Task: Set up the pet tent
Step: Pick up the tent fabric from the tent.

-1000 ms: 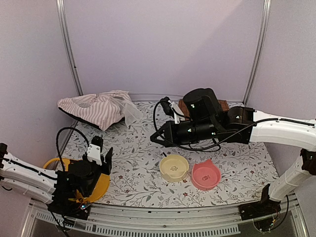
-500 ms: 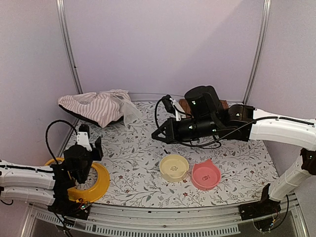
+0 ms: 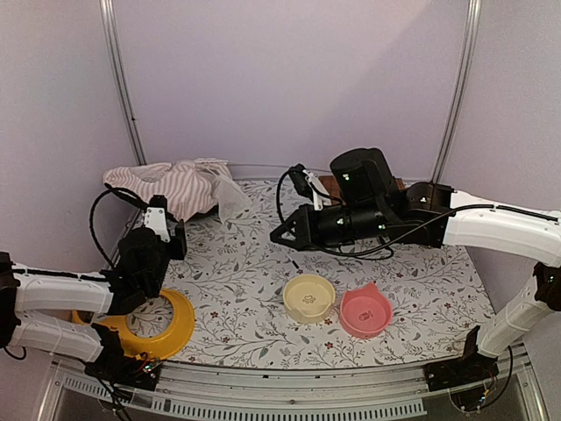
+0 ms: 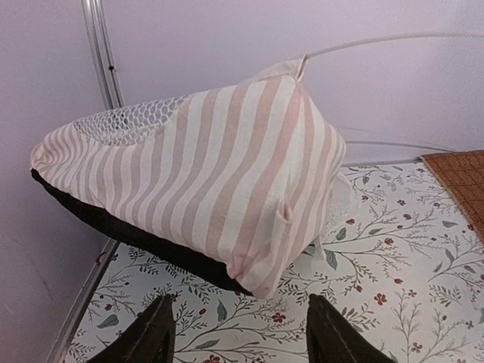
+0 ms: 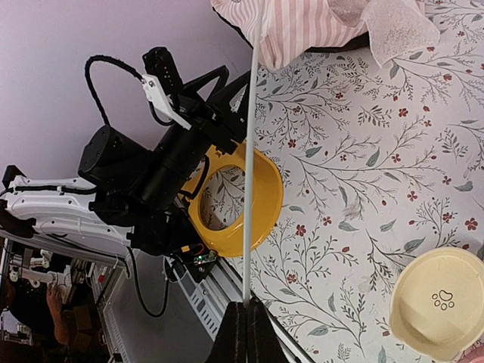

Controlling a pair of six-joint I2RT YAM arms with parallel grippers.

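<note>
Nearest us, a cream bowl (image 3: 308,298) and a pink bowl (image 3: 365,311) sat on the floral table (image 3: 245,272). Our right gripper (image 5: 246,306) was pinching a thin clear pole (image 5: 247,151). Our left gripper (image 4: 239,318) stood spread, facing the pet tent (image 4: 227,174), which lay slumped in the far left corner.

A white cloth printed with leafy sprigs and small red flowers covered the tabletop (image 3: 245,289). A yellow ring (image 3: 173,326) lay flat at its near left corner, partly hidden. Near the front edge, a cream bowl (image 3: 308,297) with a paw print inside sat just beside a pink bowl (image 3: 365,310) with two small ears on its rim. A brown quilted mat (image 4: 457,181) lay toward the back.
</note>
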